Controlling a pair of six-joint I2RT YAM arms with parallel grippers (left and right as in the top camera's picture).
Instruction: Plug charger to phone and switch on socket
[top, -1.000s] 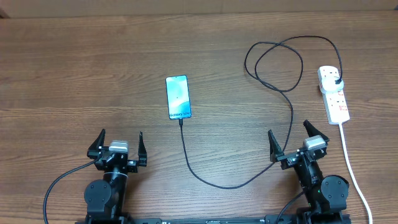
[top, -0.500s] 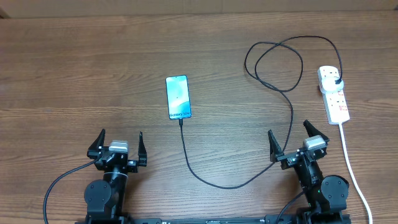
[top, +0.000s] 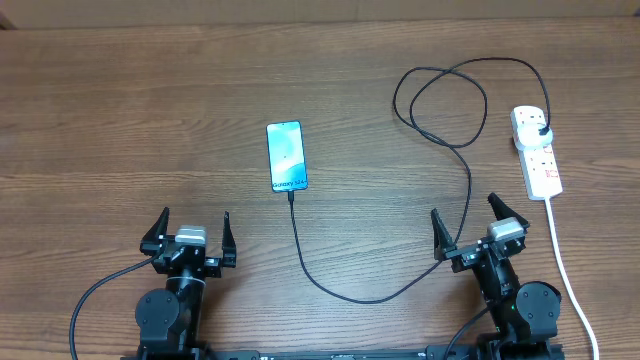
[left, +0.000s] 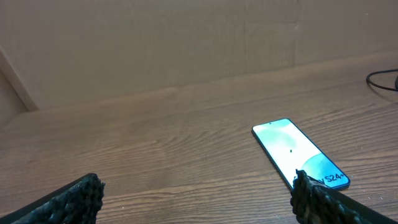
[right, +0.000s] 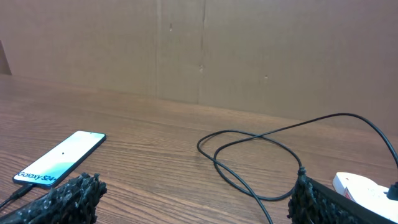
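Note:
The phone (top: 286, 156) lies flat mid-table with its teal screen lit; it also shows in the left wrist view (left: 298, 152) and the right wrist view (right: 61, 158). The black charger cable (top: 345, 292) runs from the phone's near end, loops right and up (right: 261, 162), and its plug sits in the white socket strip (top: 537, 152) at the right. My left gripper (top: 190, 232) is open and empty near the front edge, left of the phone (left: 193, 199). My right gripper (top: 476, 222) is open and empty, near the cable and below the strip (right: 196, 199).
The strip's thick white cord (top: 565, 265) runs down the right side past my right arm. A cardboard wall (right: 199, 50) stands behind the wooden table (top: 120, 120).

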